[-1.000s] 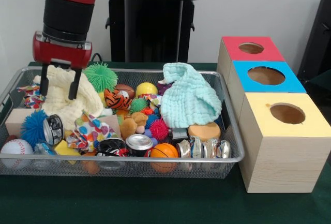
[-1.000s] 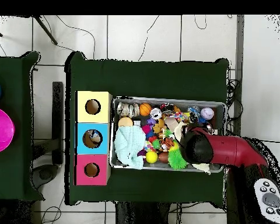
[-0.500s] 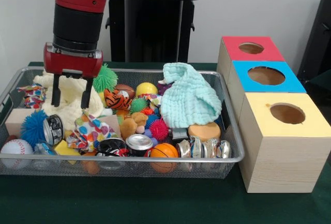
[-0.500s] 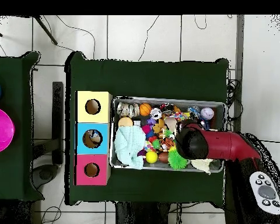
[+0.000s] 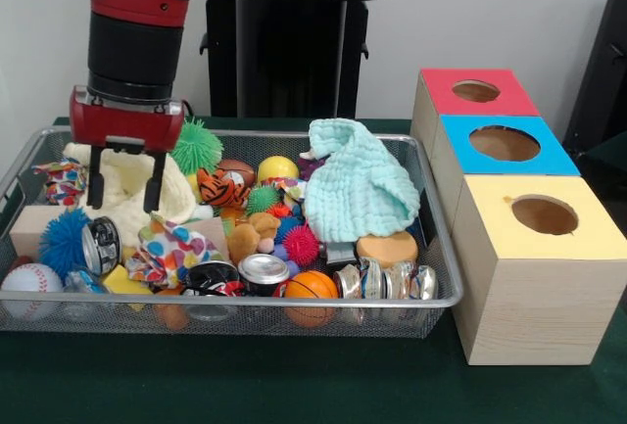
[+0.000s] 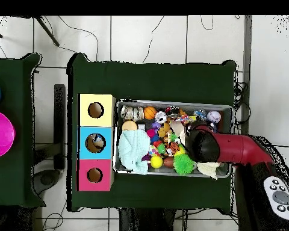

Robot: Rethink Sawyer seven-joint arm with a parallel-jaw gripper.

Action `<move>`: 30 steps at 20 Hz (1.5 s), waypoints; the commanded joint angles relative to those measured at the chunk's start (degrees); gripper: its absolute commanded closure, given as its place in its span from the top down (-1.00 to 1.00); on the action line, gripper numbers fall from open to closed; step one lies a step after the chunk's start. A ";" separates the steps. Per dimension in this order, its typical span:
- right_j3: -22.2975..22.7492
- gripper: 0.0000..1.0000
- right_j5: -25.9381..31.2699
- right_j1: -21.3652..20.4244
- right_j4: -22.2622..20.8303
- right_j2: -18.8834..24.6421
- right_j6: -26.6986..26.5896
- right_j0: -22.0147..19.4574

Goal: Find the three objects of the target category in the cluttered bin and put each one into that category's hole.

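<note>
The wire-mesh bin point(image 5: 438, 211) is full of clutter; it also shows in the overhead view point(image 6: 171, 102). My gripper point(image 5: 123, 205) hangs open and empty over the pale yellow cloth point(image 5: 122, 218) at the bin's left end, its tips just above or on the cloth. In the overhead view the arm point(image 6: 231, 150) hides it. A wrinkly shiny thing point(image 5: 384, 280) lies along the front right rim; I cannot tell whether it is a bottle or a can. No bottle shows clearly. The red-topped box's hole point(image 5: 475, 91) is empty, also in the overhead view point(image 6: 94, 175).
A mint cloth point(image 5: 358, 184) is heaped at the bin's right. Silver cans point(image 5: 100, 245) point(image 5: 263, 272), a baseball point(image 5: 29, 282), a basketball point(image 5: 312, 287) and spiky balls point(image 5: 194, 145) crowd the bin. Blue-topped point(image 5: 505, 145) and yellow-topped point(image 5: 544, 216) boxes stand beside the red one.
The gripper moved right and down over the yellow cloth, then shifted slightly back left, staying open. Nothing in the bin has visibly moved.
</note>
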 commanded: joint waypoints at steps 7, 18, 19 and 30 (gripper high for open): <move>-7.97 1.00 5.36 6.75 -0.88 4.78 -2.71 -0.27; -14.23 1.00 2.72 11.13 -2.17 0.37 2.20 3.87; -14.58 1.00 2.39 11.61 -2.29 -0.18 2.70 4.40; -14.88 1.00 0.88 14.55 -3.87 -4.41 2.79 6.86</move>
